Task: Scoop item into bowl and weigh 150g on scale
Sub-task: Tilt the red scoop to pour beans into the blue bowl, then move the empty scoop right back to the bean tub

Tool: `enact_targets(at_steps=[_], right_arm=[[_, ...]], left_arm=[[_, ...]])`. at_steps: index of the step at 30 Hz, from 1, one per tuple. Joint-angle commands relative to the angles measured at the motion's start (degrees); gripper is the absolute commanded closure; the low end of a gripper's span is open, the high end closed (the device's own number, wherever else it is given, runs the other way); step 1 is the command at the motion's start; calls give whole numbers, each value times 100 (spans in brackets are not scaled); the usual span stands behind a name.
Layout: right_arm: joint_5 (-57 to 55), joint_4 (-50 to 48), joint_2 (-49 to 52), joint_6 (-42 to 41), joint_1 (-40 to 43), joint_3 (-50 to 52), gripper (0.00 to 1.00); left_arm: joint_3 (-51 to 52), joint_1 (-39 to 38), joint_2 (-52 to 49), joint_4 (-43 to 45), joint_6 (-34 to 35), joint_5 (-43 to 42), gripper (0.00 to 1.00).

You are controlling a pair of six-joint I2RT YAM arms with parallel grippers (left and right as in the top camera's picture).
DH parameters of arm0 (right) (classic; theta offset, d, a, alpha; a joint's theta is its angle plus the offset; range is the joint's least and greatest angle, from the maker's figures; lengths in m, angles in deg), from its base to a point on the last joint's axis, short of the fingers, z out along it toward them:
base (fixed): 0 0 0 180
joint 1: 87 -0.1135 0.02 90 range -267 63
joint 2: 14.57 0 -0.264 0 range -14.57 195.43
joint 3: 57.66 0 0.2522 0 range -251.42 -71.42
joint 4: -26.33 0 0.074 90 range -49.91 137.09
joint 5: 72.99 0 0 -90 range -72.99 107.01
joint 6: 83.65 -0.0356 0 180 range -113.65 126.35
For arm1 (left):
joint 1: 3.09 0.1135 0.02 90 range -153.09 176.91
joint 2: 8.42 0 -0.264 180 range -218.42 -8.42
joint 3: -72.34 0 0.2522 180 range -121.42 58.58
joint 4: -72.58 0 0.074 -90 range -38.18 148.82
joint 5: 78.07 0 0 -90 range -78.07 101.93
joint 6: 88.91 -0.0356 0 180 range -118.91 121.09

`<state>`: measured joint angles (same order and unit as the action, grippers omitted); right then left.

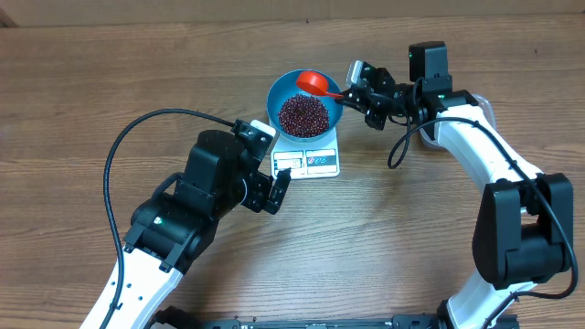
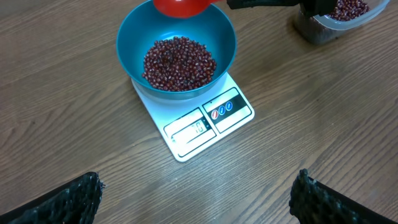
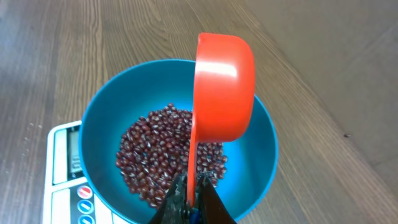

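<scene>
From overhead, your blue bowl [image 1: 277,91] sits on the white scale [image 1: 312,163] at 12 o'clock from table centre, with a heap of beans [image 1: 303,114] covering its floor. The right gripper [image 1: 350,94] is clamped shut on the handle of a red scoop [image 1: 313,82], holding the cup over the bowl's 1 o'clock rim; the cup looks empty here. The left gripper [image 1: 277,189] hangs at the scale's 7 o'clock, touching nothing. In the left wrist view its fingers stand spread wide at the lower corners with nothing between them. The scale's display [image 2: 189,129] faces you, but its digits are too small to read. A clear tub [image 2: 348,15] holding more beans sits at 3 o'clock from the bowl. In the right wrist view the scoop is tipped on edge above the beans, its outside towards you, so its inside is hidden. Your scooping looks well advanced and the bowl is already placed. What remains, I judge, is matching the reading to the target, and the pictures cannot confirm that.
</scene>
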<state>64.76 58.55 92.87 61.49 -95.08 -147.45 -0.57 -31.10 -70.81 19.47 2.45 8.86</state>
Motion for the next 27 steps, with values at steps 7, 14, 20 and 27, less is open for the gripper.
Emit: enact_targets(at_steps=[7, 14, 20, 27], right_arm=[[181, 356, -667, -1508, 50, -195, 96], [-476, 1700, -1628, -1512, 63, -197, 96], [-2015, 2457, -2253, -2734, 66, -197, 96], [-3646, 2494, -2411, -3689, 70, -195, 96]], left_arm=[[9, 28, -20, 13, 55, -83, 1], [9, 28, -20, 15, 55, -83, 0], [9, 28, -20, 13, 55, -83, 0], [9, 28, -20, 13, 55, -81, 0]])
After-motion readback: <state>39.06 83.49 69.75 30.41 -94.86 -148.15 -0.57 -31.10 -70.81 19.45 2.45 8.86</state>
